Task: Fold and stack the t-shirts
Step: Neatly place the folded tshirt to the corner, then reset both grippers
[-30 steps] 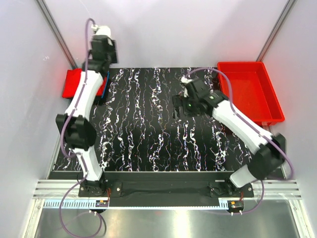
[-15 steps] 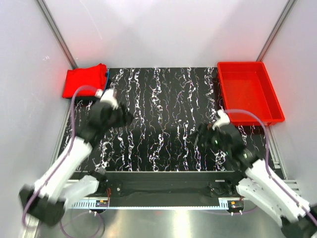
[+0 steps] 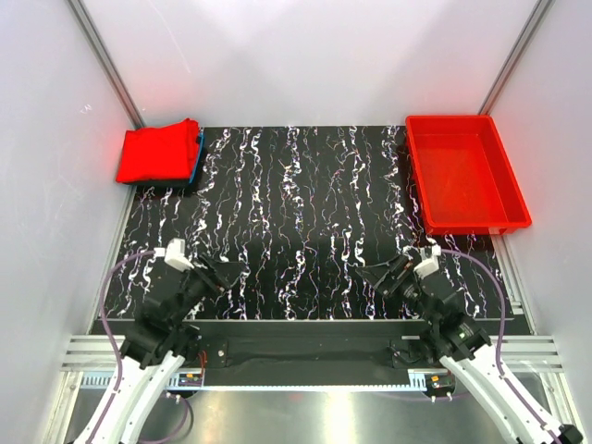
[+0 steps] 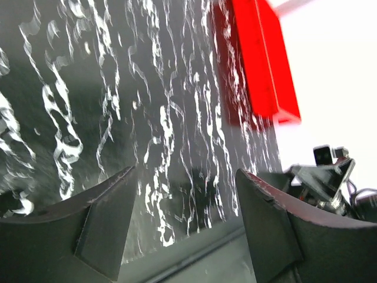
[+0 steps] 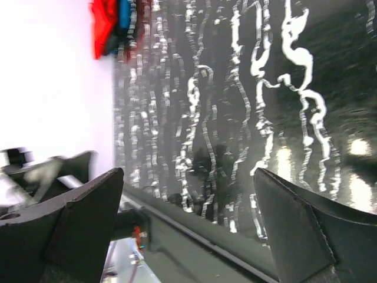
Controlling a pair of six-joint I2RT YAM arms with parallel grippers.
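A folded bright red t-shirt (image 3: 155, 154) lies at the far left corner of the mat, on top of a dark folded one whose blue edge (image 3: 198, 152) shows at its right side. The right wrist view catches this stack (image 5: 107, 23) at its top left. My left gripper (image 3: 231, 274) hovers low over the near left of the mat, far from the shirts, open and empty (image 4: 185, 177). My right gripper (image 3: 375, 277) hovers over the near right, wide open with nothing between its fingers (image 5: 188, 177).
A rigid red plastic bin (image 3: 465, 172) stands at the far right, also seen in the left wrist view (image 4: 259, 65). The black mat with white marbling (image 3: 305, 203) covers the table. A black rail (image 3: 305, 350) runs along the near edge between the arm bases.
Both arms have pulled back from the far half of the table to the near edge. The left gripper has left the shirt stack, now fully uncovered, and its jaws have widened.
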